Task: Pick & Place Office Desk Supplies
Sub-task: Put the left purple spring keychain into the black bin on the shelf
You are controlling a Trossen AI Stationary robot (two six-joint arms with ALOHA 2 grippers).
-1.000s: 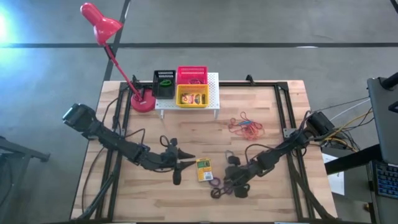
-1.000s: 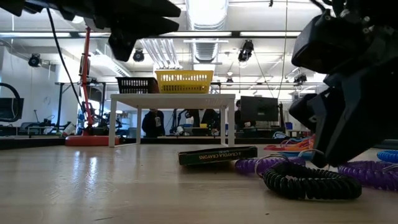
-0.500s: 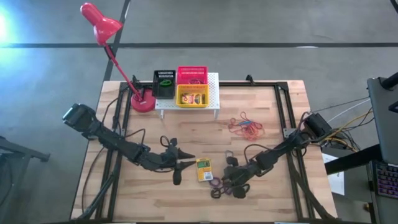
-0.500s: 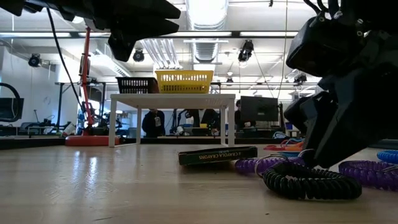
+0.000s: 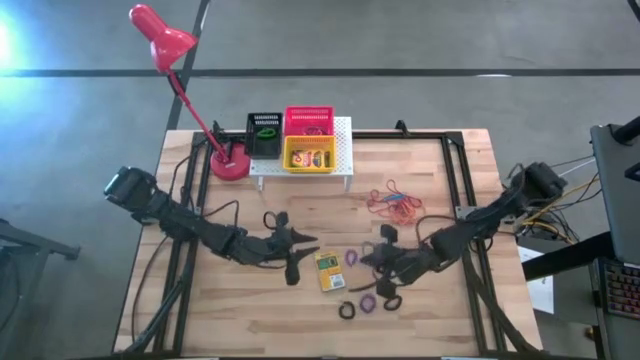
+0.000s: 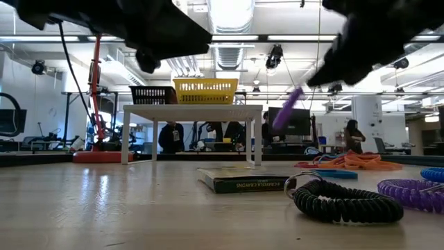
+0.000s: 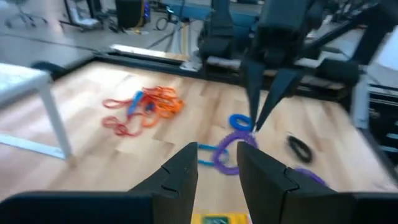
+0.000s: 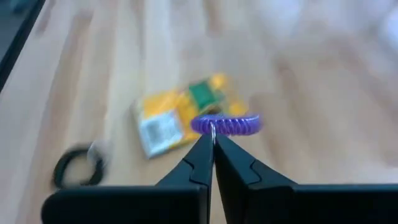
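Left of centre in the high view, the left claw (image 5: 297, 262) hovers over the counter (image 5: 200, 310) with its fingers parted, holding nothing, just beside the yellow crayon box (image 5: 328, 270) lying flat. Right of that box, the right claw (image 5: 366, 261) is clenched on the metal ring of a purple coiled ring (image 8: 225, 125), lifted clear of the wood. The coil looks light and springy, likely to swing; the ring seems the firmer hold.
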